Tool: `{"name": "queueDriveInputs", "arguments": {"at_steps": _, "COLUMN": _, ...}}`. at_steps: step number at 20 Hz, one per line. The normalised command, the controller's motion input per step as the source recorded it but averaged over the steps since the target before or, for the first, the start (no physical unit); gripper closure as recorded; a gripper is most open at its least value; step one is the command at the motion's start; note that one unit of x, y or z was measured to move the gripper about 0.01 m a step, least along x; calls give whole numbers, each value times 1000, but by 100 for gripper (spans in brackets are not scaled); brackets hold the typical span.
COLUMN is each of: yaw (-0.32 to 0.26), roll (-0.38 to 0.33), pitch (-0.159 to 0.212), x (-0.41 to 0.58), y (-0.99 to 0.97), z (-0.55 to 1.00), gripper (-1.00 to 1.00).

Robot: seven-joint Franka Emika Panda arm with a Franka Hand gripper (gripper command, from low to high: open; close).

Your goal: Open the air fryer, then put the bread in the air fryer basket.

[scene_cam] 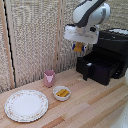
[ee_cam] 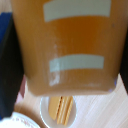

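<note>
My gripper [scene_cam: 78,45] hangs in the air, shut on the golden-orange bread [scene_cam: 78,48]. In the wrist view the bread [ee_cam: 67,45] fills most of the picture, blurred, with a dark finger [ee_cam: 7,65] on either side of it. The black air fryer [scene_cam: 112,47] stands at the exterior view's right. Its basket [scene_cam: 100,69] is pulled out, with the handle [scene_cam: 86,71] on its front face. The gripper with the bread is above the basket's front and slightly to the exterior view's left of it.
A white bowl [scene_cam: 62,93] with yellow pieces sits on the wooden table [scene_cam: 95,107]; it also shows under the bread as bowl [ee_cam: 47,116]. A pink cup [scene_cam: 49,78] and a patterned plate [scene_cam: 26,105] stand to the left. A woven screen [scene_cam: 35,35] backs the scene.
</note>
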Motion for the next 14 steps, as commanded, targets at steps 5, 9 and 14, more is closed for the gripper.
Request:
{"name": "queueDriveInputs", "arguments": {"at_steps": 5, "yaw": -234, "roll": 0, "pitch": 66, "x": 3, "y": -576, "z": 95, "gripper": 100}}
{"name": "queueDriveInputs", "arguments": {"at_steps": 9, "yaw": -192, "roll": 0, "pitch": 68, "x": 265, "y": -619, "z": 0, "gripper": 100}}
{"name": "queueDriveInputs", "arguments": {"at_steps": 14, "yaw": -201, "roll": 0, "pitch": 51, "x": 410, "y": -553, "z": 0, "gripper": 100}}
